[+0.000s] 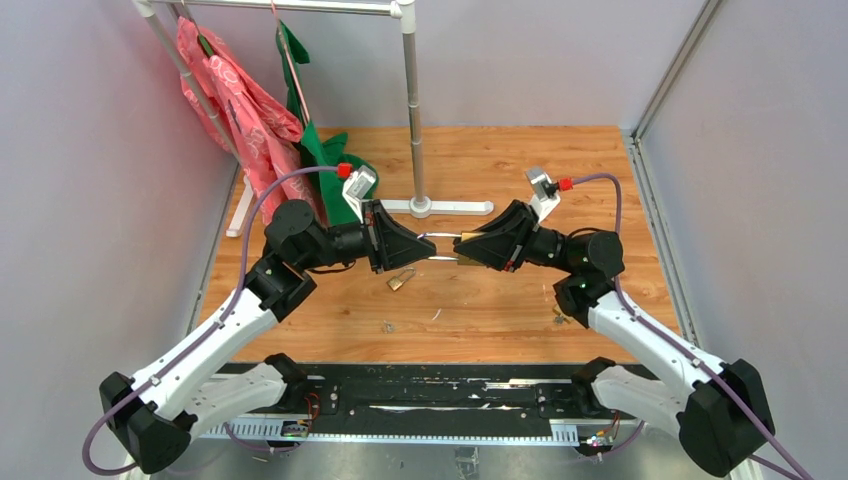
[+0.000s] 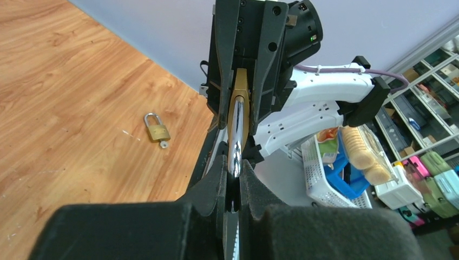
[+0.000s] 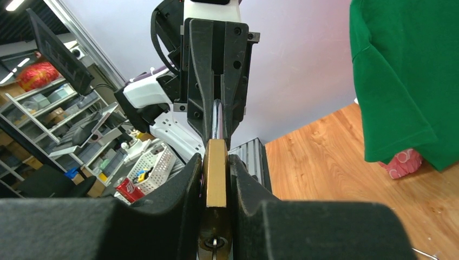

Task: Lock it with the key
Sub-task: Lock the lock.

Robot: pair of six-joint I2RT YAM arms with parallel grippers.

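A brass padlock (image 1: 468,243) hangs in the air between my two grippers above the wooden table. My right gripper (image 1: 478,247) is shut on its brass body (image 3: 216,170). A bit of metal shows in the keyhole (image 3: 216,241) at the near end. My left gripper (image 1: 424,245) is shut on the silver shackle (image 2: 236,151), which runs from the brass body (image 2: 240,105) into my fingers. The two grippers face each other, nearly tip to tip. I cannot make out a whole key.
A second small brass padlock (image 1: 401,281) lies on the table below the grippers; it also shows in the left wrist view (image 2: 156,128). Small metal bits lie at the front left (image 1: 387,326) and by the right arm (image 1: 561,317). A rack pole (image 1: 413,120) with pink and green garments stands behind.
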